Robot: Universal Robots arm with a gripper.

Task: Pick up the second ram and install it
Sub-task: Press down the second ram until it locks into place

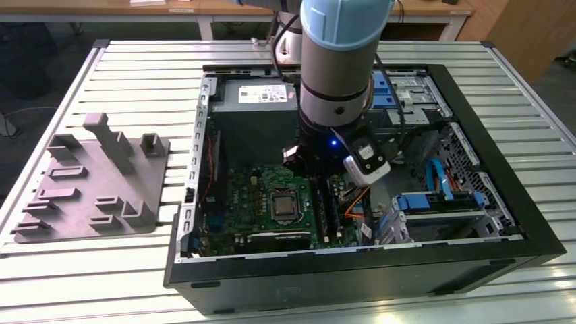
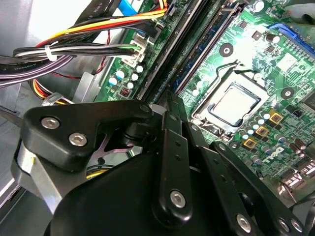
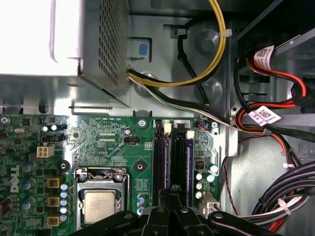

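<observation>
Exterior view: the black end effector [image 1: 317, 177] is being held low inside the open black metal computer case [image 1: 504, 209], directly over the memory slots. It is closed. In the first wrist view, the thin dark blue-green second ram [image 3: 177, 164] is standing edgewise in its slot on the glossy green motherboard [image 3: 106, 140], beside a similar stick [image 3: 164, 164].

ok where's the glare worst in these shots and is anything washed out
First wrist view: the metal power supply box is blown out to near white. Second wrist view: glare bleaches the motherboard beside the processor socket, and the case wall is washed pale. Exterior view: evenly lit, though the case interior around the gripper sits in shadow.
</observation>
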